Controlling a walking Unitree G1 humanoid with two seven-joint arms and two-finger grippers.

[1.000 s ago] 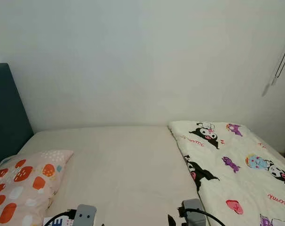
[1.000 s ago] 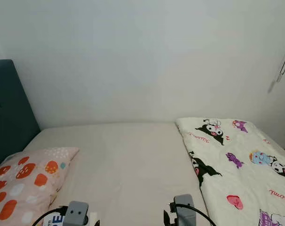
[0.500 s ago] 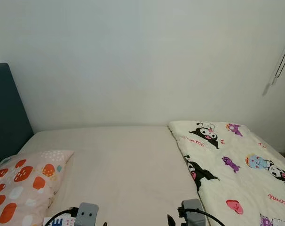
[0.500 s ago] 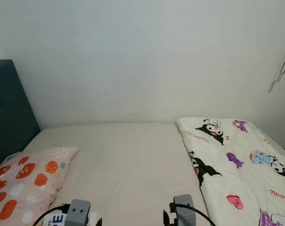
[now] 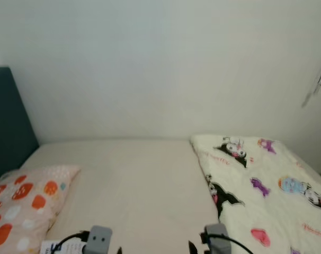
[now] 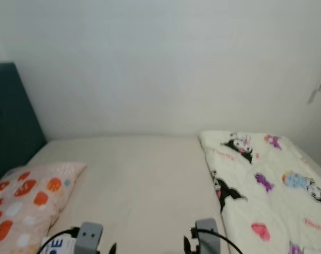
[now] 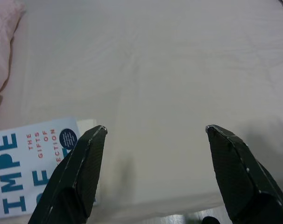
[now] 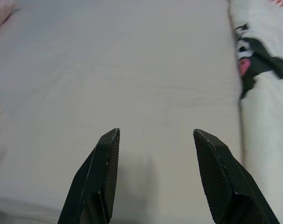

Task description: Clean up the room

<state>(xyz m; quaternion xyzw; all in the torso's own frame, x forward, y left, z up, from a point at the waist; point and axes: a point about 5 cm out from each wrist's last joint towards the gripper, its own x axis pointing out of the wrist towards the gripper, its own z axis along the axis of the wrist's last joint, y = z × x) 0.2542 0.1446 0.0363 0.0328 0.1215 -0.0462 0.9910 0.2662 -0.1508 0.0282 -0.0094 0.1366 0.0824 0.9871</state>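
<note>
While a plain white wall (image 5: 160, 69) fills the background, a bed (image 5: 134, 185) with a cream sheet spreads across the head views, its dark teal headboard (image 5: 7, 121) standing at the robot's left. A pink pillow (image 5: 23, 203) with orange and white spots lies on the left part of the mattress, near the headboard. A white cartoon-print blanket (image 5: 261, 196) covers the right part of the bed, its edge running down the sheet. At the far right a thin cord (image 5: 320, 79) hangs against the wall. No containers can be made out.

A white and blue book (image 7: 34, 163) lies flat on the sheet at the near edge of the bed, just beside the pillow. The left gripper (image 7: 155, 133) hovers above the sheet with its two black fingers (image 7: 76, 172) spread wide, holding nothing; one finger overlaps the book's corner in the wrist view, though contact cannot be judged. The right gripper (image 8: 155, 135) hangs over bare sheet near the blanket's edge, its fingers (image 8: 216, 177) likewise parted and empty.
</note>
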